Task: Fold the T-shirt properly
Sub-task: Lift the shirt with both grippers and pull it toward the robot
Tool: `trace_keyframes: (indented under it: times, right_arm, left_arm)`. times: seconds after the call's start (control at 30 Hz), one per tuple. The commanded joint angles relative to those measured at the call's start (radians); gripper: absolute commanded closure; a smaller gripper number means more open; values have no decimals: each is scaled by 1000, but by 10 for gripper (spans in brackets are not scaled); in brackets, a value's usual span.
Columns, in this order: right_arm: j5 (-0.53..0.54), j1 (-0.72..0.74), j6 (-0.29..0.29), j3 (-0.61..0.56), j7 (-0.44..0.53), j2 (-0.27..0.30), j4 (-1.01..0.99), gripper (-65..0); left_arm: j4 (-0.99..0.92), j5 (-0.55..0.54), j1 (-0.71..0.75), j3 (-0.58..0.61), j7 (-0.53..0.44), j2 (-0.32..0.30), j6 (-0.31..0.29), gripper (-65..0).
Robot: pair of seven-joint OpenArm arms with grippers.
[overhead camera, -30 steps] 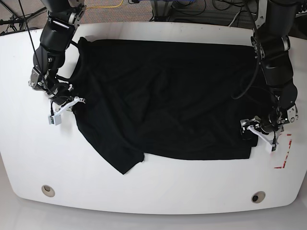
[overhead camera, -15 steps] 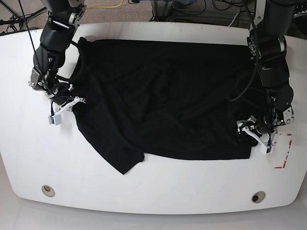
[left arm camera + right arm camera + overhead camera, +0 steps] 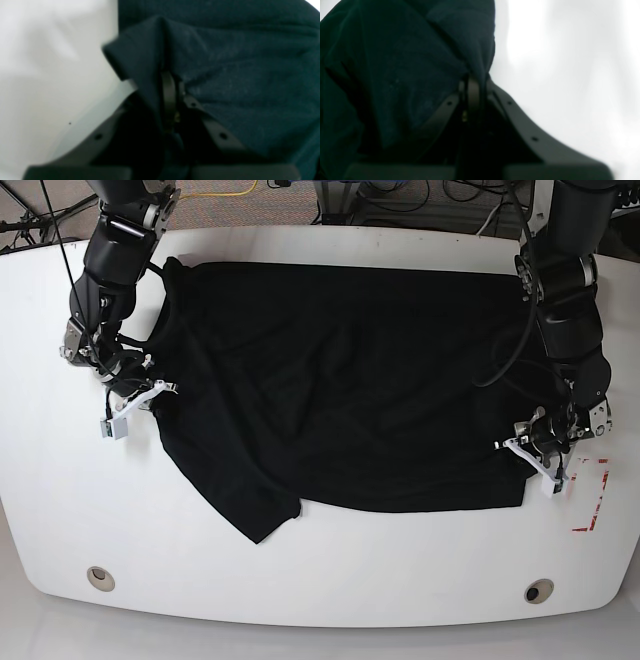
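Note:
The black T-shirt (image 3: 340, 380) lies spread across the white table (image 3: 330, 570), one sleeve sticking out at the front left. At the shirt's right edge, near its front corner, my left gripper (image 3: 528, 457) is shut on the cloth; the left wrist view shows a fold of T-shirt (image 3: 225, 62) pinched between the left gripper's (image 3: 170, 82) closed jaws. On the shirt's left edge my right gripper (image 3: 150, 395) is shut on the fabric too. The right wrist view shows T-shirt (image 3: 407, 62) cloth bunched over the right gripper (image 3: 473, 82).
Red tape marks (image 3: 592, 498) sit on the table just right of the left gripper. Two round holes (image 3: 99, 577) (image 3: 538, 591) lie near the front edge. Cables run behind the table's far edge.
My left gripper has slid a little inward and toward the shirt's right edge and closed on the cloth. The right arm has stayed put, still gripping.

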Motion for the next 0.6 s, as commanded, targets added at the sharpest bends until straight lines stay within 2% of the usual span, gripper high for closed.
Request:
trace_keyframes:
  times: [0.0, 0.1, 0.27, 0.57]
  right_arm:
    - [-33, 3, -6, 1, -36, 11, 14, 0]
    - [-33, -6, -7, 1, -39, 11, 66, 0]
    - [-31, -43, -12, 4, -92, -20, 207, 0]
    - [-33, -97, -12, 5, -196, -29, 468, 0]
  left_arm:
    - [14, -3, -26, -2, -3, -12, -1, 0]
    - [22, -9, -8, -3, 9, -12, -1, 0]
    - [152, -11, 46, -6, 40, -25, -1, 0]
    - [567, -11, 184, -6, 207, -20, -1, 0]
